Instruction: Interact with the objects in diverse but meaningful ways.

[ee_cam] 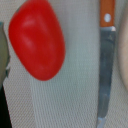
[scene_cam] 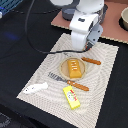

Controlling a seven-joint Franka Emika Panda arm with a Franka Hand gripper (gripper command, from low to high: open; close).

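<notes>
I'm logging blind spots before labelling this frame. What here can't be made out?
- Claw: in the exterior view the arm's white body hides it; the wrist view shows no fingers, so open or shut is unknown.
- Red tomato: wrist view only; hidden behind the arm in the exterior view.
- Yellow packet: label too blurred to read.
- Knife: handle cut off by the wrist view's edge.

A black table (scene_cam: pixel 15 55) fills most of the exterior view, its dark surface running from the near edge to the far left. On it lies a pale, finely patterned placemat (scene_cam: pixel 102 75), set at a slant, with one corner toward the near left and another toward the far right. Beyond the placemat, at the far right, sits a reddish-brown board (scene_cam: pixel 114 31), flat on the table. At the far left corner a blurred blue patch (scene_cam: pixel 11 5) shows. Light is even and soft, casting only faint shadows.
</notes>
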